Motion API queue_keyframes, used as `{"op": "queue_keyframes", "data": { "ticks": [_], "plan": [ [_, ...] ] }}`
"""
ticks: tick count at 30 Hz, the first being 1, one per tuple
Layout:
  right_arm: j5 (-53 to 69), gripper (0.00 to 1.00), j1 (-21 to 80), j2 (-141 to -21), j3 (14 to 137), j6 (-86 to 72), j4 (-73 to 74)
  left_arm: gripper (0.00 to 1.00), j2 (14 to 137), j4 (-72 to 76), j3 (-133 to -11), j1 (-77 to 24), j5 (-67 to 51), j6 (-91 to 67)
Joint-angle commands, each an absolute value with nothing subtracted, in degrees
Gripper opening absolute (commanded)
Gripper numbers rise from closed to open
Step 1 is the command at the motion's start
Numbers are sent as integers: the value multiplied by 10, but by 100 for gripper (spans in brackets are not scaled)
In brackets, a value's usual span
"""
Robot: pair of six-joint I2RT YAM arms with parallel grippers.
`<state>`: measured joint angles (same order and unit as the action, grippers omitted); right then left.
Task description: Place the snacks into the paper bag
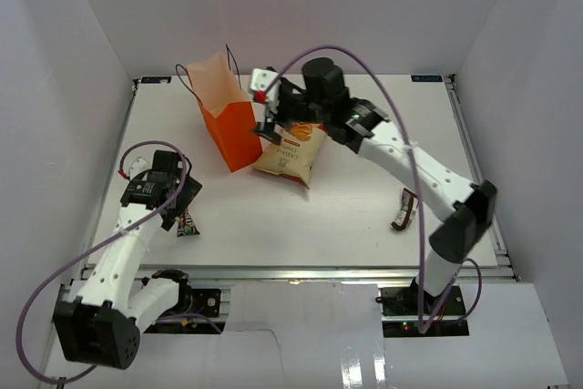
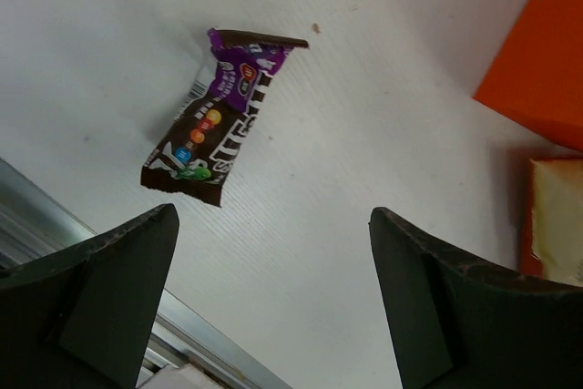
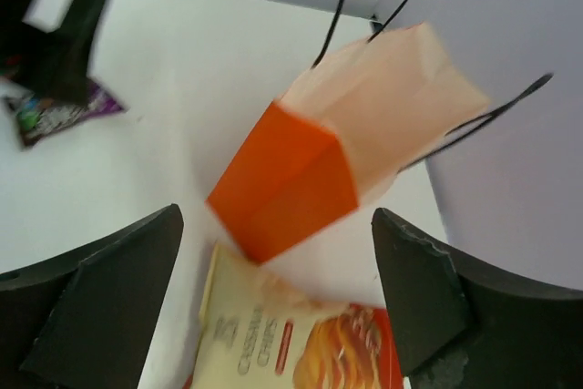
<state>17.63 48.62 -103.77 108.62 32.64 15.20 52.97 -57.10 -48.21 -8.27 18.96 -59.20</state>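
Paper bag (image 1: pixel 230 129): orange, upright on the table (image 1: pixel 346 225). Mouth open, pale inside showing, thin dark cord handles standing up.

Chip bag (image 1: pixel 291 154): cream and orange-red, lying flat just beside the paper bag on the side of the right arm. Its near left corner sits at the paper bag's foot. It is probably touching, but the right wrist view is blurred there, so I can't be sure.

Right gripper (image 3: pixel 275 220): hangs over the paper bag's lower corner, where the chip bag meets it. Fingers (image 3: pixel 109 298) are spread wide with nothing between them.

Left gripper (image 2: pixel 273 216): well apart from the paper bag, on the left arm's side and nearer the arm bases. Its fingers are also set wide and empty, over bare table.

Dark multicoloured packet (image 2: pixel 219 116): purple-brown wrapper with coloured dots, flat on the table. It is well apart from the paper bag, towards the near left edge. It lies just past the left gripper's fingertips and is not touched.

Dark brown packet (image 1: pixel 403 209): small, on the table well apart from the paper bag, far out on the right arm's side, close by that arm.
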Motion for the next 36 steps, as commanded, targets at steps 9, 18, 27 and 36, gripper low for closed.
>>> {"op": "queue_keyframes", "data": {
  "ticks": [9,18,27,36],
  "plan": [
    [444,90,255,-763,701,295,256,95,714,-479,-461,-62,211,-504],
    [466,90,173,-718,603,271,250,85,809,-446,-425,-37,178,-473],
    [482,90,159,-721,592,265,250,45,784,-431,-425,-34,157,-474],
    [483,89,152,-720,590,263,251,23,579,-418,-447,-34,48,-438]
  ]
}}
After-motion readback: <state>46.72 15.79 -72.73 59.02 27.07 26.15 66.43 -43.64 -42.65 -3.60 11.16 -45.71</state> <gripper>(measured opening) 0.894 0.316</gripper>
